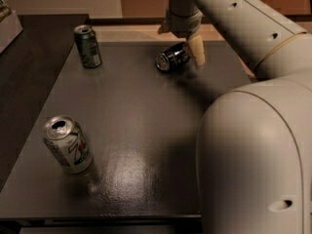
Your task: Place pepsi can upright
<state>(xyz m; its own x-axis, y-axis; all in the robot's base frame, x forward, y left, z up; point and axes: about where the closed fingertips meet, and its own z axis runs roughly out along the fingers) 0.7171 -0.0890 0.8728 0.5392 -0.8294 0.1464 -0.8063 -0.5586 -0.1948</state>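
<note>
The pepsi can (171, 58) is dark with a silver top. It lies on its side near the far edge of the dark table (136, 111), its top facing left and toward me. My gripper (197, 56) hangs from the arm's wrist (183, 18) just to the right of the can's bottom end, close to or touching it, low over the table. The can rests on the table.
A green can (88, 46) stands upright at the far left of the table. A white-silver can with red and green print (67, 144) stands near the front left. My arm's large body (253, 155) fills the right side. A white box (7, 26) sits at far left.
</note>
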